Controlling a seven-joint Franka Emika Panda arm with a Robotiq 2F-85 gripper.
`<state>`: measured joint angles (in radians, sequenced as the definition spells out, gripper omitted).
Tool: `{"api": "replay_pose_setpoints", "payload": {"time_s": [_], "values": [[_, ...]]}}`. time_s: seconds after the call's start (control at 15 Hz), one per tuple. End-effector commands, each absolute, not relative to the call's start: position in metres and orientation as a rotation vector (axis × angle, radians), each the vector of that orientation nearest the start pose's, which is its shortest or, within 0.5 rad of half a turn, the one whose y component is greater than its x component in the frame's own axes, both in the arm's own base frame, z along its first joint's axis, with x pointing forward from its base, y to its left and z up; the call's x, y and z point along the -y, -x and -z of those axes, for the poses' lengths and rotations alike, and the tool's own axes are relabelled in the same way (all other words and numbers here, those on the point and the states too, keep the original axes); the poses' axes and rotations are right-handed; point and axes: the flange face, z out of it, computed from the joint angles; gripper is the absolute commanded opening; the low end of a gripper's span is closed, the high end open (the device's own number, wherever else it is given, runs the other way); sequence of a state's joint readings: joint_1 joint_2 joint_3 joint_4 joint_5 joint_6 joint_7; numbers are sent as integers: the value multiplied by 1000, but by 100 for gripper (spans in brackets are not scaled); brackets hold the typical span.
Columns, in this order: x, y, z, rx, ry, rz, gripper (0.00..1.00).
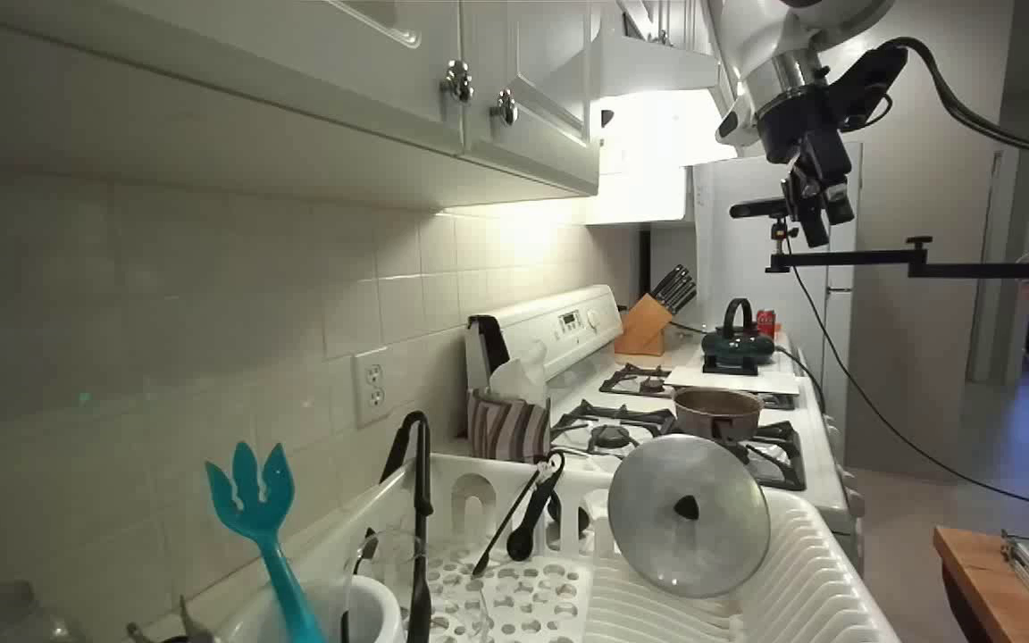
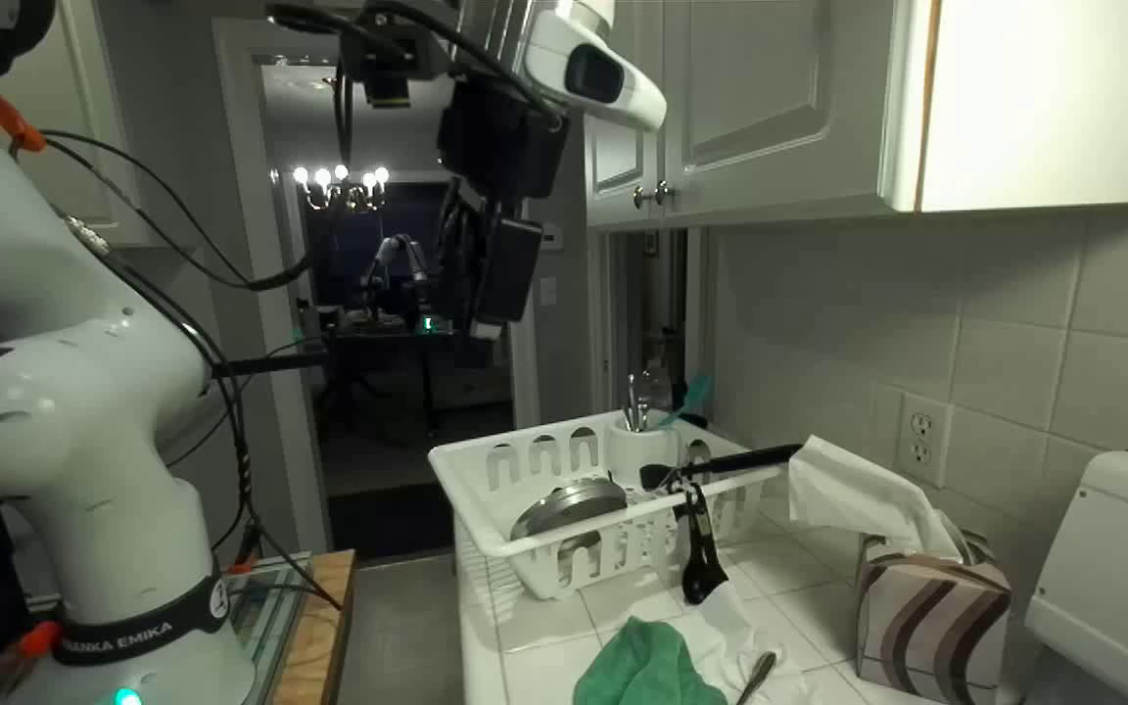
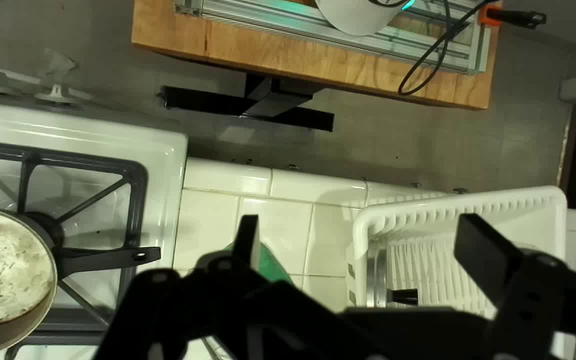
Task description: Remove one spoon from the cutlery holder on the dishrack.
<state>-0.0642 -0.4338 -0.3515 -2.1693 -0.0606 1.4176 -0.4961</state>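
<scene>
In the wrist view, the gripper has its fingers spread wide. It hangs higher than the dishrack and well apart from it. The cutlery holder stands inside the dishrack, at the end farther from the gas stove. Metal utensils project upward from it; which are spoons cannot be told.

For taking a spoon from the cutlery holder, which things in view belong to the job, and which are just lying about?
Belong to the job:
gripper, open
cutlery holder
utensils in it; whether any is a spoon, I cannot tell
dishrack

Just lying about:
green cloth
tissue box
pot
lid
kettle
knife block
</scene>
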Motion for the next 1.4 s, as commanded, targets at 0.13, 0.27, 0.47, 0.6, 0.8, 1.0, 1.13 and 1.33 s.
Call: {"api": "replay_pose_setpoints", "payload": {"time_s": [0.13, 0.27, 0.47, 0.6, 0.8, 1.0, 1.13, 1.33], "values": [[180, -347, -532, 198, 2887, -399, 100], [180, -347, -532, 198, 2887, -399, 100], [172, -349, -532, 206, 2892, -348, 100], [151, -357, -527, 239, 2906, -287, 100], [104, -365, -511, 329, 2955, -202, 100], [31, -365, -478, 603, 2995, -174, 100], [-21, -369, -466, 806, 3009, -166, 100], [-87, -366, -447, 1118, 2964, -213, 100]]}}
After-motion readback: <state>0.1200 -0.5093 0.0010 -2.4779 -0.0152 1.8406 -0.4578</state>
